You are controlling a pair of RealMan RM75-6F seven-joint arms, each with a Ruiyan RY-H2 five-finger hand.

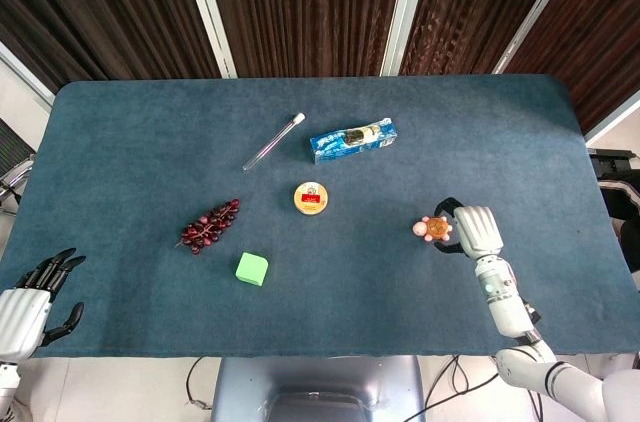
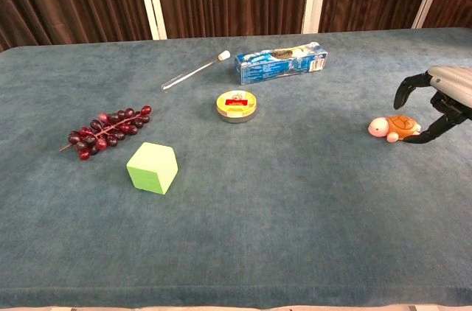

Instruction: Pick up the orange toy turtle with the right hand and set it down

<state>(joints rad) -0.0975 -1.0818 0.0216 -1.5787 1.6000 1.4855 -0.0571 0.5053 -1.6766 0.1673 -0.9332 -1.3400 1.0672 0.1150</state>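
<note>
Fingers [image 2: 408, 87] of the right hand [image 1: 475, 229] arch dark and curved over the orange toy turtle [image 2: 394, 127], one reaching down on its far side and another on its near side. They are parted around the shell, and whether any tip touches it cannot be told from either view. The turtle rests on the table [image 1: 140, 152], right of the middle and about midway between far and near. It has an orange-brown patterned shell and a pale pink head that points left, away from the hand.

Left of the turtle, toward the middle, lies a round yellow tin [image 1: 312, 198] with a red label on its closed lid; what is in it cannot be seen. Just beyond it on the far side lies a blue box [image 1: 352, 140], flat on its side and closed. Farther left of the box is a clear tube [image 1: 273, 141] with a white cap, lying aslant. On the near left are a bunch of dark red grapes [image 1: 208, 225] and a green cube [image 1: 252, 268].

At the near left corner, the left hand [image 1: 28, 300] is above the table with its dark fingers spread, holding nothing.
</note>
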